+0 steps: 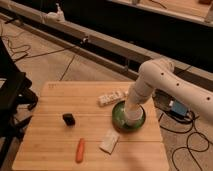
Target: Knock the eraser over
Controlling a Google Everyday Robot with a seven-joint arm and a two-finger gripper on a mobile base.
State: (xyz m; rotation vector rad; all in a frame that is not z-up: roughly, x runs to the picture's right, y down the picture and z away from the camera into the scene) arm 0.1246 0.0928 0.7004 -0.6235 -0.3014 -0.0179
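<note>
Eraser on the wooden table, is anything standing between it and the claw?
Only the rim of the green bowl, over which the claw hangs. Past it, bare table runs to the eraser. The white packet and carrot lie nearer the front edge.

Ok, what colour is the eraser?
The eraser is plain black, clearest in the camera view; the end effector is over the green bowl.
</note>
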